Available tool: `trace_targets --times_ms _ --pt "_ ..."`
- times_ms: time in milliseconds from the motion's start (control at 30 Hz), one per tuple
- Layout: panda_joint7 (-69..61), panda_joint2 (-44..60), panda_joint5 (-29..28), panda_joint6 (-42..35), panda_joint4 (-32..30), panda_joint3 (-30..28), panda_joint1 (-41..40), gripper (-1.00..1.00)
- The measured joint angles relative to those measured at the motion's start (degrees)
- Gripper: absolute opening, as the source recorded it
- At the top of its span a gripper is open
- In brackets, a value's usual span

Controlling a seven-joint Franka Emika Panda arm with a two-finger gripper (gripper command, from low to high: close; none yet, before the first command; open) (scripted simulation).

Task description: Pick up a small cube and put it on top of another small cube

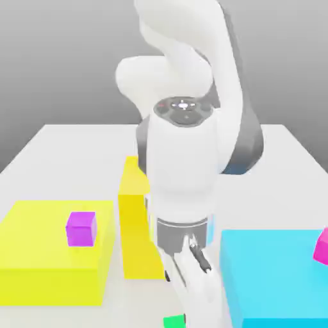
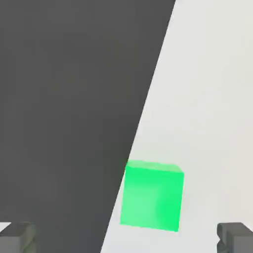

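The tiny bright green cube [image 1: 173, 321] lies on the white table at its front edge, just to the exterior view's left of my hand. In the hand view the green cube [image 2: 152, 196] sits between my two fingers, nearer one of them, right beside the table's edge. My gripper [image 2: 126, 238] is open, its grey fingertips [image 2: 18, 236] spread wide on either side with nothing held. In the exterior view the gripper [image 1: 195, 291] hangs low over the table's front, between the yellow and cyan blocks.
A wide yellow block [image 1: 38, 256] carries a magenta cube [image 1: 81, 228]. A tall yellow block [image 1: 136, 218] stands behind my hand. A cyan block [image 1: 275, 275] on the exterior view's right carries another magenta cube [image 1: 322, 245]. Dark floor [image 2: 64, 123] lies past the table edge.
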Motion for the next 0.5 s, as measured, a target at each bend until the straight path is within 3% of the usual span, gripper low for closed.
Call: trace_targets --times_ms 100,133,333,500 --pt "1.26 6.21 -0.58 4.52 1.23 -1.11 0.98 0.00" --pt "1.44 7.75 -0.73 5.70 1.56 -1.34 1.17 -1.00" --pt "1.53 8.52 -0.82 6.39 1.73 -1.40 1.20 -1.00" --pt "0.83 0.91 0.17 0.50 0.02 -0.60 0.63 -1.00"
